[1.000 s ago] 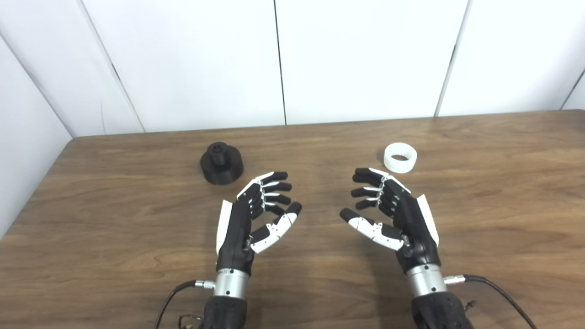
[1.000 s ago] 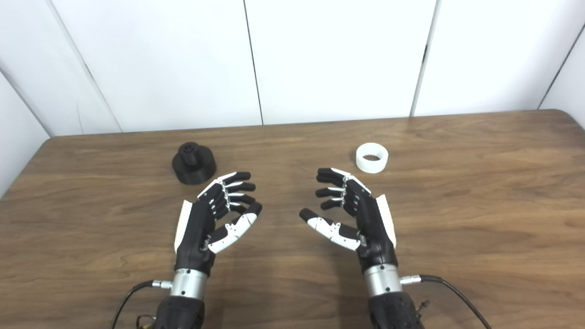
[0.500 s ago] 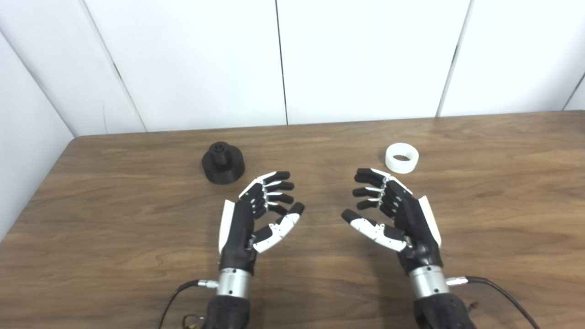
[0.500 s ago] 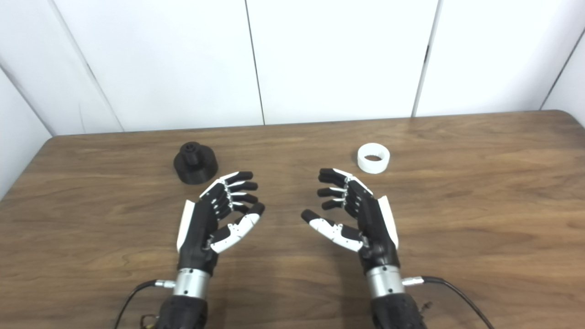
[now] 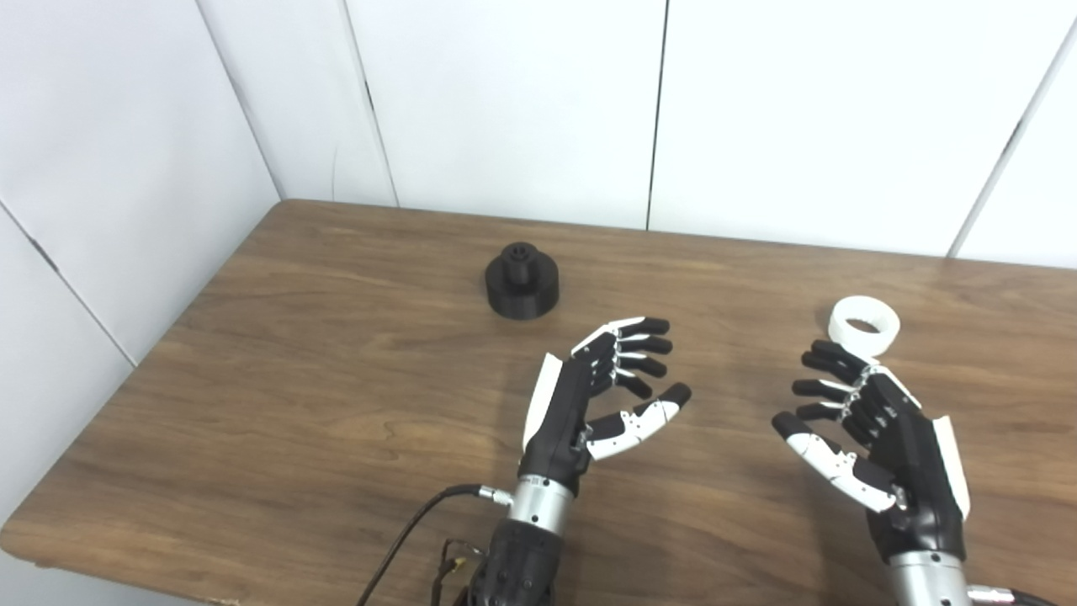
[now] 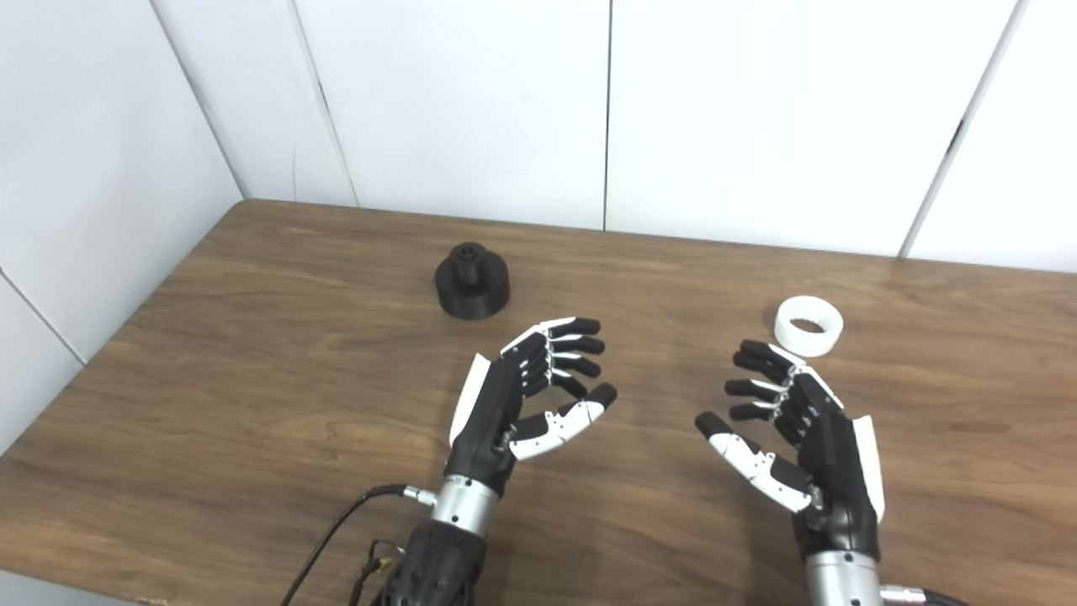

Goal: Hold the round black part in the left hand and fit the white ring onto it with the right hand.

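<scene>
Two hands empty | round black part (image 5: 522,280) stepped | white ring (image 5: 864,325) smooth

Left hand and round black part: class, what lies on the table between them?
Nothing: only bare table separates the open left hand from the round black part. Both eye views show this gap.
</scene>
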`<state>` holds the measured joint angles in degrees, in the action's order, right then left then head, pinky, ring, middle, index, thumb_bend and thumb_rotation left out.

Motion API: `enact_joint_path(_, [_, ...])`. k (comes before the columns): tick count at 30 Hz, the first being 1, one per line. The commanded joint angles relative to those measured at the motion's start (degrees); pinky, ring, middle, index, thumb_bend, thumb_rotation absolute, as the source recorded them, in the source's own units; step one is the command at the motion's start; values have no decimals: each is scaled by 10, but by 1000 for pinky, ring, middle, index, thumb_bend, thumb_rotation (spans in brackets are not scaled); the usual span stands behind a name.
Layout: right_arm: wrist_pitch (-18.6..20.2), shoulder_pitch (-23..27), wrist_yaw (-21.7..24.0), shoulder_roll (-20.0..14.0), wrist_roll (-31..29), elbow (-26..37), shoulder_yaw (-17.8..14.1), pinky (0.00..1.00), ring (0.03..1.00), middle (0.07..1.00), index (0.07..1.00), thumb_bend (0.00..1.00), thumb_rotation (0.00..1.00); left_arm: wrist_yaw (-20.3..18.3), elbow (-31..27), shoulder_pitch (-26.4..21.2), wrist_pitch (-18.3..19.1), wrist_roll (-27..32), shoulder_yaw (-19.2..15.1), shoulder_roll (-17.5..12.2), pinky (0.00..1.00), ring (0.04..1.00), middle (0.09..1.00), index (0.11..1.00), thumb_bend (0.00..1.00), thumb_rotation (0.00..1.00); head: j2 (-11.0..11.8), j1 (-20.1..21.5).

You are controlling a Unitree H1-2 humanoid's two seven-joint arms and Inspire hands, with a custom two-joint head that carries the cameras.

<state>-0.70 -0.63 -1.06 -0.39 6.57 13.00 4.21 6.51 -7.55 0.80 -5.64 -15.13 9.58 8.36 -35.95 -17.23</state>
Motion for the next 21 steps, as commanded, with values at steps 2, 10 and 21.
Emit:
enact_joint_path(2, [-27,9,3,-2,-1,10,-1,547,651,738,731,703,200,4,-3,-15,-21,0,6,10,492,604,680,705,561,150,-1,-2])
enact_joint_path(10, [-23,10,4,-3,-4,10,-3,545,652,737,730,707,194,4,-9,-17,-16,-6,1,3,504,623,688,702,562,180,0,-1])
enact_joint_path(21, [-22,16,4,-1,-8,5,-6,539,651,734,728,708,187,-5,-50,-37,42,-56,-30,-52,516,656,743,702,556,190,3,0])
